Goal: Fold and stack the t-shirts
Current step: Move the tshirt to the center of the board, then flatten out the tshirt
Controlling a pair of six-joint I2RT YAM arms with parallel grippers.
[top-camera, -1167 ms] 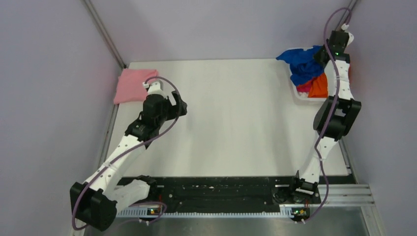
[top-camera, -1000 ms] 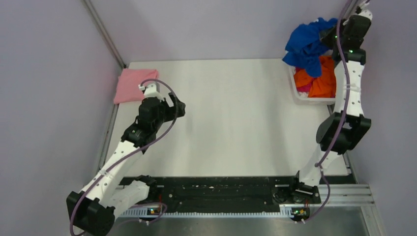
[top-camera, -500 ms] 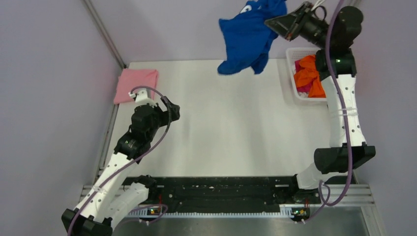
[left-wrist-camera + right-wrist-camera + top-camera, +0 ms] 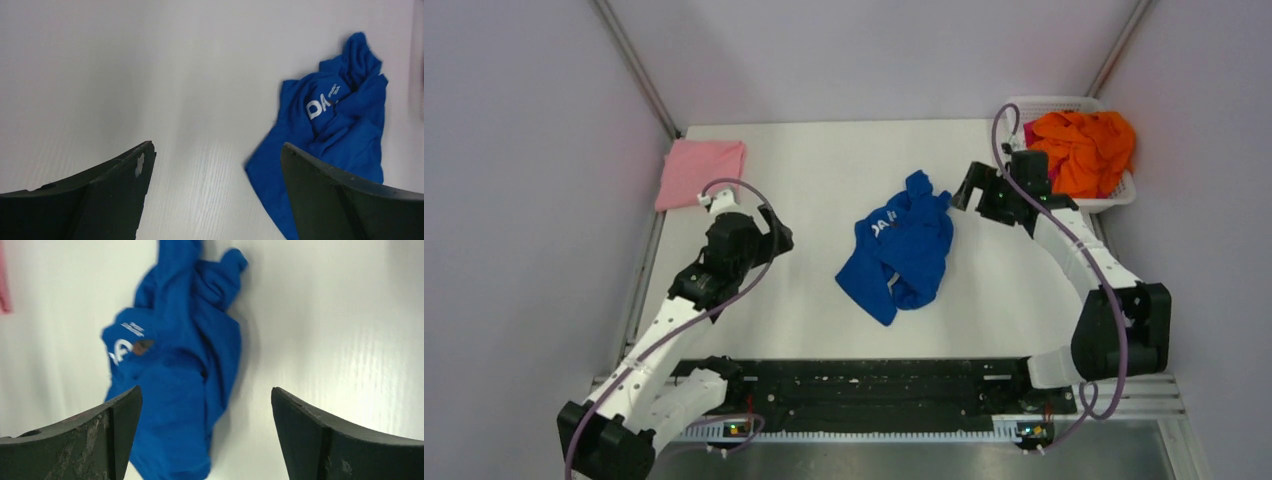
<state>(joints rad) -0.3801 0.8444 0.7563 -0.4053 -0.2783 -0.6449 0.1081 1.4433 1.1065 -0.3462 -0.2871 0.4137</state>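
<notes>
One basket (image 4: pixel 1049 103) | orange t-shirts (image 4: pixel 1086 148) inside | blue t-shirt (image 4: pixel 902 250) on table (image 4: pixel 804 170)

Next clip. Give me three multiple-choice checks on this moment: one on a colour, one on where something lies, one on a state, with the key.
1. What colour is most of the cloth heaped in the basket?
A orange; B green; C black.

2. Where is the blue t-shirt?
A in the basket; B crumpled on the table between the arms; C hanging from a gripper.

3. How do the left gripper and right gripper stand?
A both shut on cloth; B one open, one shut; C both open, holding nothing.

Key:
1 A, the orange t-shirts fill it.
2 B, it lies bunched mid-table.
3 C, both wrist views show spread fingers gripping nothing.
</notes>
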